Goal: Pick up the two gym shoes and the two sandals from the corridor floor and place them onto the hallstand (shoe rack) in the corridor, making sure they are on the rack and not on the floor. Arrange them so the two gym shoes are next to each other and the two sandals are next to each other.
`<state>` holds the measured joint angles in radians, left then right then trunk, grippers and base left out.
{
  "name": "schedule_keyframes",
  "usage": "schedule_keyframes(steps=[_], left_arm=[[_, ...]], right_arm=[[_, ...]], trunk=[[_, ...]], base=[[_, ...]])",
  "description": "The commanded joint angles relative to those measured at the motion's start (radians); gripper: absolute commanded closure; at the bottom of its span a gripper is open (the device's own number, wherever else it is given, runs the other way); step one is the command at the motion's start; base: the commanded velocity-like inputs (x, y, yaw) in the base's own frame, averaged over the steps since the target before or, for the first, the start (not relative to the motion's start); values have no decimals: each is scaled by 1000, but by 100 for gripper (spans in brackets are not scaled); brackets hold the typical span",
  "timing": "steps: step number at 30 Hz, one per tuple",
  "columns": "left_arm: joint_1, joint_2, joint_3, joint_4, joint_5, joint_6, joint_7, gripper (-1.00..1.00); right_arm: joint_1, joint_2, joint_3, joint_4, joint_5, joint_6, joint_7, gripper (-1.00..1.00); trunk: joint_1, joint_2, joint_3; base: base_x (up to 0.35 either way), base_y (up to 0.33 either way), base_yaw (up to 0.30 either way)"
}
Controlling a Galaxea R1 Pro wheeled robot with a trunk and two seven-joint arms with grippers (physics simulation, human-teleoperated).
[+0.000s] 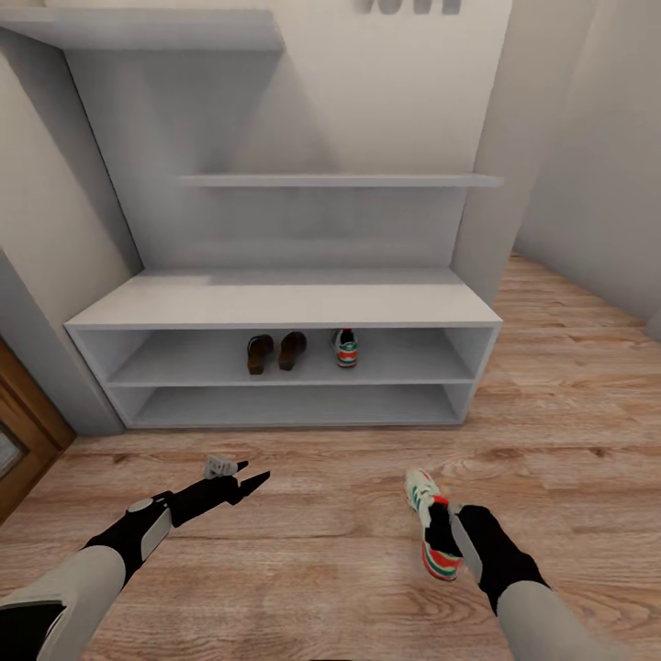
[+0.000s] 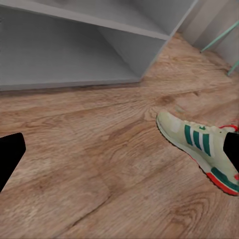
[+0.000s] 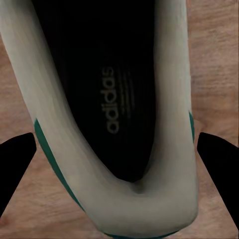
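Step in hand, as judged: fetching the last shoe. Both sandals (image 1: 275, 352) sat side by side on the upper tier of the rack (image 1: 285, 306), with one sneaker (image 1: 345, 348) just to their 3 o'clock side on the same tier. The second sneaker (image 1: 430, 523) lay on the wood floor (image 1: 303, 514) at about 5 o'clock in the head view, toe pointing toward the rack.

Right gripper (image 1: 444, 542) was over the heel end of that floor sneaker. In the right wrist view the shoe opening (image 3: 107, 99) faced the camera, and the two dark fingertips (image 3: 15, 164) stood wide, one on each side of the heel, outside its walls. They were up against the shoe's sides. Heel end gripped.

Left gripper (image 1: 240, 484) hung over bare floor at about 7 o'clock, well apart from the shoe, holding nothing. Its finger spacing in the head view was hard to read; the left wrist view showed dark finger (image 2: 9, 157) edges at opposite margins, so they appeared spread.

Next move, as judged: keep the right fingers closed on the heel, lift, carry toward 12 o'clock and set the sneaker down on the free stretch of tier beside its mate.

Hidden or unclear: the arm covered the middle of the floor sneaker in the head view. The lower tier was in shadow. Dark marks at the top edge of the wall were cut off and unreadable.
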<state>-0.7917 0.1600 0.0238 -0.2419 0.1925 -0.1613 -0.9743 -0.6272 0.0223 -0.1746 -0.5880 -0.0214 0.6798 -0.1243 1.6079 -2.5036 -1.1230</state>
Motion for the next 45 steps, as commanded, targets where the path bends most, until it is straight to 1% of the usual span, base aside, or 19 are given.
schedule_keyframes(steps=[1, 2, 4, 7, 13, 21, 27, 30, 31, 35, 39, 45], left_arm=[[-1, 1, 3, 1, -2, -6, -3, -100], [0, 1, 2, 1, -2, -6, -3, -100], [0, 1, 2, 1, -2, -6, -3, -100], [0, 1, 2, 1, -3, -6, -3, -100], [0, 1, 1, 2, -5, -6, -2, -100], [0, 1, 1, 2, -5, -6, -4, -100], [0, 0, 0, 1, -5, -6, -4, -100], [0, -1, -1, 2, -5, -6, -4, -100], [0, -2, -1, 2, -5, -6, -4, -100], [0, -3, -1, 2, -5, -6, -4, -100], [0, -3, -1, 2, -5, -6, -5, -100], [0, -4, -1, 2, -5, -6, -6, -100]], right_arm=[[-8, 14, -5, -3, 23, 12, -6, 100], [-25, 23, -5, -4, 25, 15, -7, 100], [-49, 29, -5, -4, 26, 18, -11, 100], [-122, 37, -5, -5, 27, 22, -48, 100], [-188, 43, -5, -6, 27, 24, -101, 100], [-199, 44, -4, -6, 28, 23, -108, 100], [-200, 44, -4, -7, 28, 5, -107, 100], [-200, 44, -4, -8, 28, -50, -105, 100], [-200, 44, -3, -7, 28, -88, -105, 100], [-200, 44, -3, -6, 28, -201, -104, 100], [-200, 44, -2, -7, 28, -233, -105, 100], [-200, 44, -2, -8, 28, -240, -106, 100]], trunk=[[0, 0, -1], [0, 0, -1], [0, 0, -1], [0, 0, -1], [0, 0, -1], [0, 0, -1], [0, 0, -1], [0, 0, -1], [0, 0, -1], [0, 0, -1], [0, 0, -1], [0, 0, -1]], base=[[0, 0, 0], [0, 0, 0], [0, 0, 0], [0, 0, 0], [0, 0, 0], [0, 0, 0], [0, 0, 0], [0, 0, 0], [0, 0, 0], [0, 0, 0], [0, 0, 0], [0, 0, 0]])
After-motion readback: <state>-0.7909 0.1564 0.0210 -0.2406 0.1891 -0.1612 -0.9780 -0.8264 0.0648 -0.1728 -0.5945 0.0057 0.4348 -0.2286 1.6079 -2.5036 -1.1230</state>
